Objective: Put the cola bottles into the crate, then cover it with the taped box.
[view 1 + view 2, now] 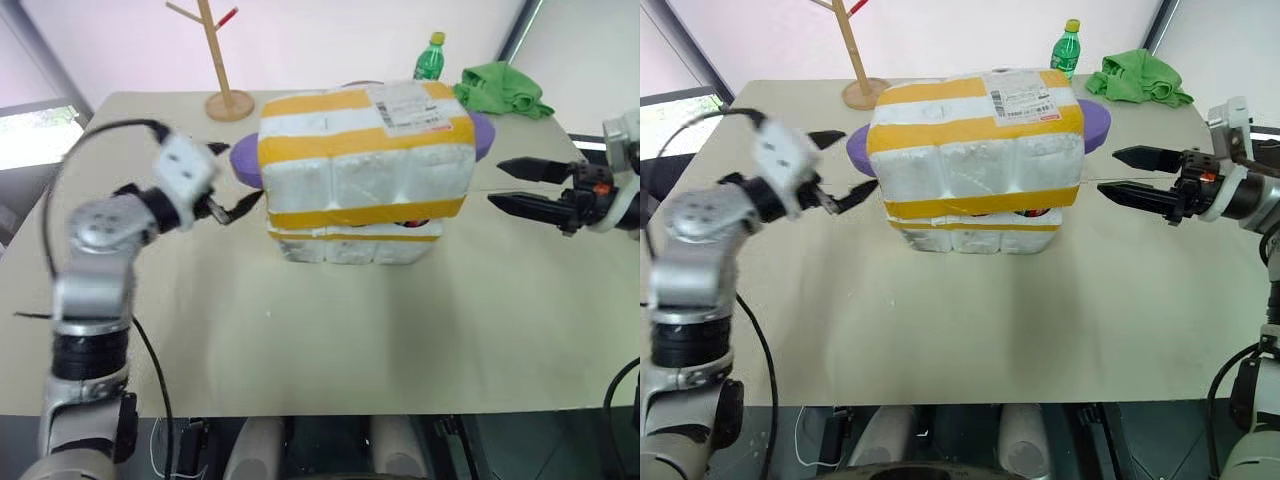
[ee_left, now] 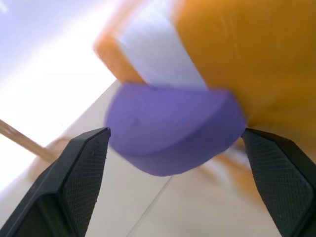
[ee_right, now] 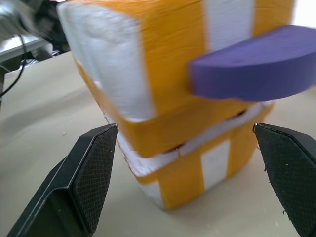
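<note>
The taped box (image 1: 360, 150), white foam with wide yellow bands and a shipping label on top, sits on the crate (image 1: 350, 245) in the middle of the table. It rests slightly askew, with a thin gap between them. A bit of red shows in that gap (image 1: 1035, 212); the cola bottles are otherwise hidden under the box. My left gripper (image 1: 232, 180) hovers open just off the box's left side, touching nothing. My right gripper (image 1: 497, 183) is open and level, a short way off the box's right side, with nothing between its fingers.
A purple half-round foam piece sticks out from each end of the box. At the table's back stand a wooden peg rack (image 1: 225, 80), a green bottle with a yellow cap (image 1: 430, 57) and a green cloth (image 1: 503, 88).
</note>
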Action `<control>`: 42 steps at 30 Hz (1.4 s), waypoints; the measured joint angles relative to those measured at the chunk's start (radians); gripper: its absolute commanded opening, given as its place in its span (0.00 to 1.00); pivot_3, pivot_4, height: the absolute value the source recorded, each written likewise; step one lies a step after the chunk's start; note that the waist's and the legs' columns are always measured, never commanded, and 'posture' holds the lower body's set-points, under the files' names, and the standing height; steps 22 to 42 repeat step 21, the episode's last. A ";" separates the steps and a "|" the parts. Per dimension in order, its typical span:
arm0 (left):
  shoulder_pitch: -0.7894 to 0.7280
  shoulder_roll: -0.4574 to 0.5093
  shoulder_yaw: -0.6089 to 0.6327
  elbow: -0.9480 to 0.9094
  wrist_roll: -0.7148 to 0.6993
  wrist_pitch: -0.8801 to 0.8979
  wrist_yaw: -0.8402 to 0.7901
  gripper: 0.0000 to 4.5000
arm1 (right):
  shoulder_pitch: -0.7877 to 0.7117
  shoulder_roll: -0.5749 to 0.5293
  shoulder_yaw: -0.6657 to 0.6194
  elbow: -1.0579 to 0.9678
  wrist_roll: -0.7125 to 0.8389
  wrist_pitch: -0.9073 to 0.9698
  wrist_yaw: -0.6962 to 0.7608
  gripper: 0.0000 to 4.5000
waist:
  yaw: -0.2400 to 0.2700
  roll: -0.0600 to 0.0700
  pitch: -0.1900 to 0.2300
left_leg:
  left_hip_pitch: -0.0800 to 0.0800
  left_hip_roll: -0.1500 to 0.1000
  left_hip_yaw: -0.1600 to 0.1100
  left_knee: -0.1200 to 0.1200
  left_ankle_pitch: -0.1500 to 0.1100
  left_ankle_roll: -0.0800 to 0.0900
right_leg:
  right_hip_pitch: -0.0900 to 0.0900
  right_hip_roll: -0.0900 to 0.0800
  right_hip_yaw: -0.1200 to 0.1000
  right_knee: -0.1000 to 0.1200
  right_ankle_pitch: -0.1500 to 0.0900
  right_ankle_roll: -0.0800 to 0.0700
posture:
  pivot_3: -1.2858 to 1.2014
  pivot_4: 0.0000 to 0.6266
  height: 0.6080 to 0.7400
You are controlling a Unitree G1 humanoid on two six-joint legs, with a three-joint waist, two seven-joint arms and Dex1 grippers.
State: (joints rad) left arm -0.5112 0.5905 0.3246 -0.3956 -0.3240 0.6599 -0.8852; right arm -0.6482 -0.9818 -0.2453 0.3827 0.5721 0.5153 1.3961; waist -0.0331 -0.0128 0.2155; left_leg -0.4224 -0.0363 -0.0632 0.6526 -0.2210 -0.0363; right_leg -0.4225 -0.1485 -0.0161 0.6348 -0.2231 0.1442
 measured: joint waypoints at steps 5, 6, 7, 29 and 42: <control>0.062 0.117 0.265 -0.073 -0.377 0.306 -0.017 0.98 | -0.006 -0.006 0.015 0.040 -0.023 -0.028 0.035 1.00 | -0.009 0.000 0.000 | 0.003 0.000 0.000 0.000 0.000 0.000 | 0.003 0.000 0.000 0.000 0.000 0.000 | 0.52 0.24 1.00; 0.091 0.155 0.320 -0.072 -0.441 0.353 -0.036 0.98 | -0.010 -0.013 0.017 0.052 -0.029 -0.032 0.044 1.00 | -0.011 0.000 0.000 | 0.003 0.000 0.000 0.000 0.000 0.000 | 0.003 0.000 0.001 -0.001 0.000 0.000 | 0.52 0.24 1.00; 0.135 0.207 0.387 -0.070 -0.511 0.402 -0.069 0.98 | -0.017 -0.025 0.020 0.070 -0.039 -0.039 0.052 1.00 | -0.015 0.000 0.000 | 0.004 0.000 0.002 -0.002 0.000 0.000 | 0.002 0.000 0.002 -0.001 0.000 0.000 | 0.52 0.24 1.00; 0.508 0.463 0.764 0.198 -0.646 0.483 -0.202 0.98 | -0.084 -0.095 0.050 0.254 -0.119 -0.154 0.204 1.00 | -0.011 0.000 0.000 | 0.014 0.001 0.004 -0.006 -0.001 -0.001 | 0.011 0.000 0.003 -0.005 -0.003 -0.005 | 0.52 0.24 1.00; 0.508 0.463 0.764 0.198 -0.646 0.483 -0.202 0.98 | -0.084 -0.095 0.050 0.254 -0.119 -0.154 0.204 1.00 | -0.011 0.000 0.000 | 0.014 0.001 0.004 -0.006 -0.001 -0.001 | 0.011 0.000 0.003 -0.005 -0.003 -0.005 | 0.52 0.24 1.00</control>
